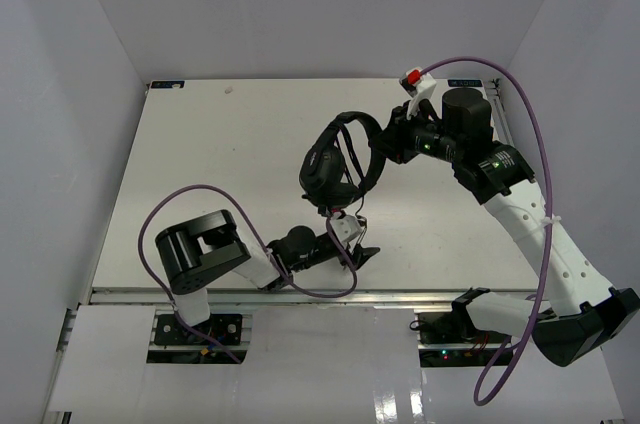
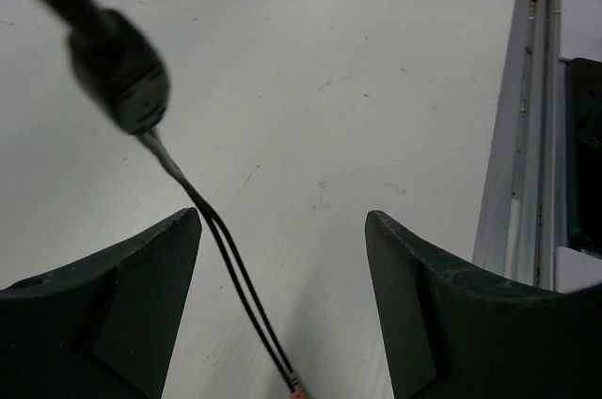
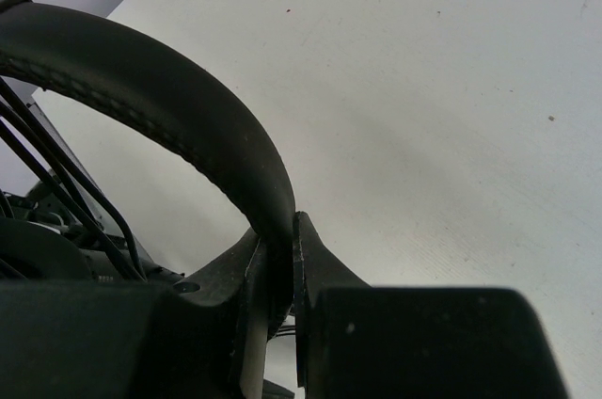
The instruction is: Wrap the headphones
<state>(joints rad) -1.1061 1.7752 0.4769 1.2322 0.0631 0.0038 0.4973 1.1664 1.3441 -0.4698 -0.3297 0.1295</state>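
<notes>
one table [image 1: 210, 144], two arms, two grippers, one set of headphones [image 1: 330, 169], two purple cables. taking the headphones as the marker and going left to right:

well to their left, open table surface runs out to the table's left edge, where a white wall [image 1: 60, 144] rises. below and left of them sits the left arm [image 1: 200, 249], its purple cable [image 1: 165, 206] looping over it. the left gripper [image 1: 362, 254] lies just below the headphones, near the table's front edge, jaws standing wide apart and clamping nothing. in the left wrist view the thin black cable [image 2: 226, 263] of the headphones runs down between the two fingers [image 2: 132, 295]. it carries a dark oval lump [image 2: 122, 74] higher up, then splits into two strands ending at a reddish plug [image 2: 296, 390]. whether a strand touches a finger cannot be told.

the headphones sit over the middle of the table, earcups low and left, band arching right. whether the earcups rest on the surface cannot be told.

just right of them the right gripper [image 1: 388, 144] is pinched tight on the headband [image 3: 188, 107], one finger on each side of the band. farther right, the second purple cable [image 1: 540, 164] arcs along the right arm [image 1: 530, 224], close to the table's right edge. beyond the headphones, open surface reaches the back edge.
</notes>
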